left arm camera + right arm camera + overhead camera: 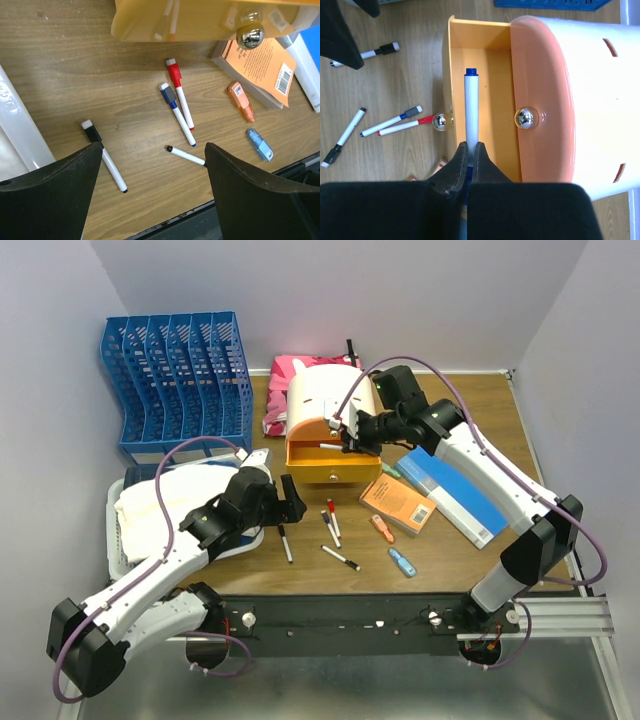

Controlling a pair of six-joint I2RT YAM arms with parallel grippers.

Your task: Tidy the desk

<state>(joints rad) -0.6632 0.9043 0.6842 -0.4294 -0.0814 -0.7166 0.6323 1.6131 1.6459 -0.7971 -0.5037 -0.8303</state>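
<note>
jaws of my right gripper [470,148] are clamped on a blue-capped marker [471,105] over the open orange drawer [485,65]. left gripper [154,150] jaws stand apart, empty, above 4 loose markers [179,97] near the front of the desk [470,560]. i judge the tidying partway done: those markers and the orange book [398,503] are left.

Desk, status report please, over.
Left tool open, empty. Right tool shut on white blue-capped marker above open orange drawer. Brown wood-grain desk cluttered: four white markers, two highlighters loose. Nothing blocking drawer.
</note>
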